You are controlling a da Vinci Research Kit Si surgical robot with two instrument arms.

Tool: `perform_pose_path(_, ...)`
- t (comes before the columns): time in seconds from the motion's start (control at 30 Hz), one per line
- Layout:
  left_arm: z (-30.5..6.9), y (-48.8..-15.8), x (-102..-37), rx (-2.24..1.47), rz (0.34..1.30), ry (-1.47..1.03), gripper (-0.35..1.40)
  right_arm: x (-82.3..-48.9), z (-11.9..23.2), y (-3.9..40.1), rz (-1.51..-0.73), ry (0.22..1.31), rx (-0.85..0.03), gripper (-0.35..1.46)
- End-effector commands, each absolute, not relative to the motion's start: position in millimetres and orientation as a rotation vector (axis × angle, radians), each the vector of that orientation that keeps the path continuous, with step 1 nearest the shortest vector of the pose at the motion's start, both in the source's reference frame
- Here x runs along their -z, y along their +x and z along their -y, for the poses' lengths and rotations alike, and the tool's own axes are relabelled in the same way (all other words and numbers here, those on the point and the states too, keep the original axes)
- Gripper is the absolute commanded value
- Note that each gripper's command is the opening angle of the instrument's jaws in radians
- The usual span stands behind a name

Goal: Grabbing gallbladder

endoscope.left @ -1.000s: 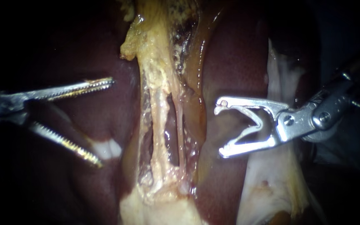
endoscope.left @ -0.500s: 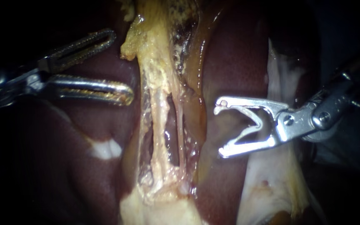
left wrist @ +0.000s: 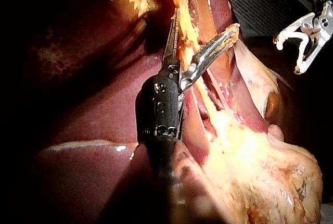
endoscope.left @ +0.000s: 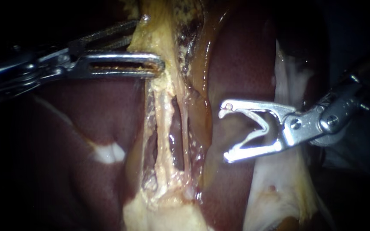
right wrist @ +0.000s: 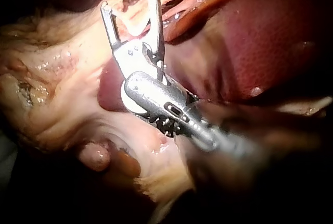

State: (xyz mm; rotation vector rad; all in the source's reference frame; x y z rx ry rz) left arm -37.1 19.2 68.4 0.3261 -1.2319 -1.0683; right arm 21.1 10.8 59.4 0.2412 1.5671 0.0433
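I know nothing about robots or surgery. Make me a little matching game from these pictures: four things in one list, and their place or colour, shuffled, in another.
Things
1. left instrument
2. right instrument
3. liver
4. yellowish tissue strand

Place or colour
A. dark red-brown and glossy, on both sides of the middle
B. pale and stringy, running down the middle
C. tip reaching the upper part of the strand
D. tip over the liver, beside the strand and clear of it

Pairs: 1-C, 2-D, 3-A, 4-B
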Motion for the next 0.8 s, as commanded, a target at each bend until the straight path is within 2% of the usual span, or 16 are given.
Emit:
perform_pose_path(0.03, -19.2, -36.9, -68.7, 1.084, 1.233, 0.335, 0.52, -59.4, -10.8, 21.1, -1.567, 0.241, -0.043, 0.6)
perform_pose_path(0.07, -19.4, -36.8, -69.0, 1.094, 1.232, 0.343, 0.35, -59.4, -10.8, 21.1, -1.567, 0.241, -0.043, 0.6)
perform_pose_path(0.13, -19.7, -36.3, -69.5, 1.117, 1.218, 0.365, -0.3, -59.4, -10.8, 21.1, -1.567, 0.241, -0.043, 0.6)
perform_pose_path(0.17, -19.8, -36.0, -69.8, 1.13, 1.208, 0.379, -0.35, -59.4, -10.8, 21.1, -1.567, 0.241, -0.043, 0.6)
perform_pose_path(0.37, -20.0, -34.2, -70.7, 1.167, 1.158, 0.427, -0.35, -59.4, -10.8, 21.0, -1.567, 0.241, -0.043, 0.6)
perform_pose_path(0.8, -19.6, -34.2, -70.3, 1.173, 1.151, 0.429, -0.35, -59.4, -10.8, 21.1, -1.567, 0.241, -0.043, 0.6)
